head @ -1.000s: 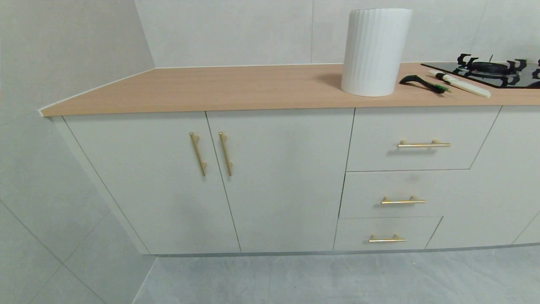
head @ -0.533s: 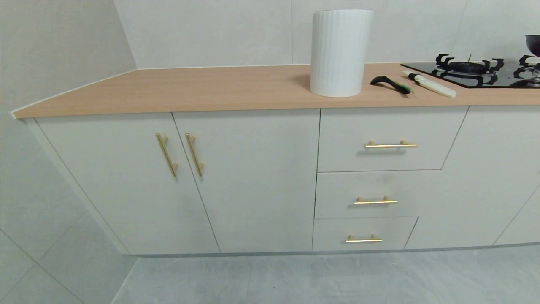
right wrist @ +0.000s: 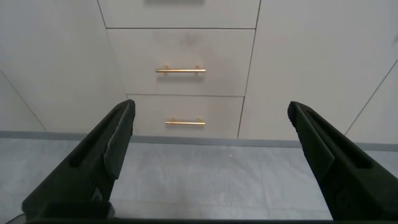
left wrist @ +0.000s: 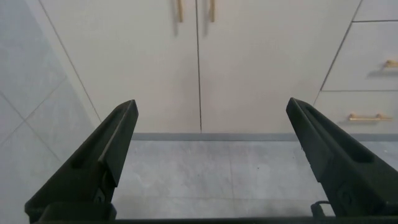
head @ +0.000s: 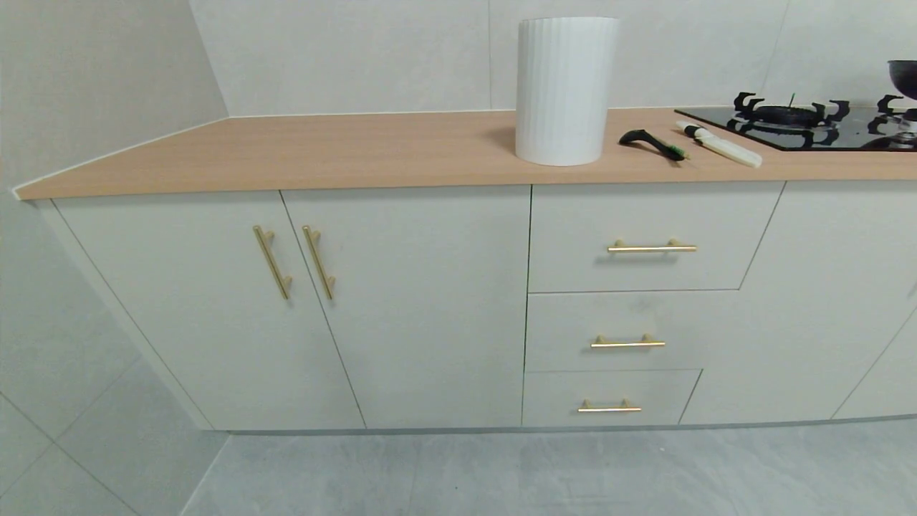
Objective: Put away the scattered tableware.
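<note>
Over the last second my head camera has swung towards the hob (head: 795, 127), so the whole picture has slid left; the things themselves lie as before. From the head, the black-handled utensil (head: 648, 141) and the white-handled utensil (head: 720, 149) lie side by side on the counter (head: 322, 150), between the white ribbed container (head: 562, 89) and the hob, high above both my grippers and well apart from them. My left gripper (left wrist: 211, 107) hangs low with its fingers wide apart and nothing between them, facing the double doors (left wrist: 143, 62) over the floor (left wrist: 205, 168). My right gripper (right wrist: 211, 107), equally spread and bare, faces the lower drawers (right wrist: 180, 50).
</note>
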Available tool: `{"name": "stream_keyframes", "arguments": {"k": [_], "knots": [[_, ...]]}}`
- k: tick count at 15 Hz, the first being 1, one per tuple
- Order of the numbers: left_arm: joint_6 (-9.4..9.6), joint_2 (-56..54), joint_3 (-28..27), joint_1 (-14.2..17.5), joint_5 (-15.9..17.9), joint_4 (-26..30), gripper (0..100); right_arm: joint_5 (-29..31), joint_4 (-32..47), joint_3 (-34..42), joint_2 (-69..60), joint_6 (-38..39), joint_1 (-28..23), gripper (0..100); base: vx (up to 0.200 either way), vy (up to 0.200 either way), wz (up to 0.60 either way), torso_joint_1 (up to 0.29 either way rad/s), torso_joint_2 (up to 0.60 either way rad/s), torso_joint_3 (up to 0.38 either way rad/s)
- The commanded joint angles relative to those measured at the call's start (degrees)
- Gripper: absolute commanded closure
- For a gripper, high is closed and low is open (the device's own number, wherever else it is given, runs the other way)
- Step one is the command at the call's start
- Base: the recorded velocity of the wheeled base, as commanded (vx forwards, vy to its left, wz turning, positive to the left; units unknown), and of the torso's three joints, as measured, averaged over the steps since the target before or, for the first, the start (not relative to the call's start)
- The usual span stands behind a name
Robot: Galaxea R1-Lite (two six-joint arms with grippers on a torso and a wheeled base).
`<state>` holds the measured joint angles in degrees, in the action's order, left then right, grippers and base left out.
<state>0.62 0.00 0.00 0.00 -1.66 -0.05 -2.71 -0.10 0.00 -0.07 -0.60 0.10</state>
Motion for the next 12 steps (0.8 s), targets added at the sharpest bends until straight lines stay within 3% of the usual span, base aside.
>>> {"name": "stream_keyframes", "arguments": {"k": [1, 5, 12], "knots": [[-0.01, 0.0, 0.0, 0.0, 0.0, 0.0, 0, 0.0, 0.0, 0.0, 0.1, 0.0, 0.0, 0, 0.000, 0.000, 0.00, 0.000, 0.00, 0.000], [-0.01, 0.0, 0.0, 0.0, 0.2, 0.0, 0, 0.0, -0.1, 0.0, 0.1, 0.0, 0.0, 0, 0.200, 0.000, 0.00, 0.002, 0.00, 0.011], [-0.45, 0.0, 0.0, 0.0, 0.1, -0.1, 0, 0.0, -0.1, 0.0, 0.1, -0.2, 0.0, 0, 0.000, 0.000, 0.00, 0.000, 0.00, 0.000]]}}
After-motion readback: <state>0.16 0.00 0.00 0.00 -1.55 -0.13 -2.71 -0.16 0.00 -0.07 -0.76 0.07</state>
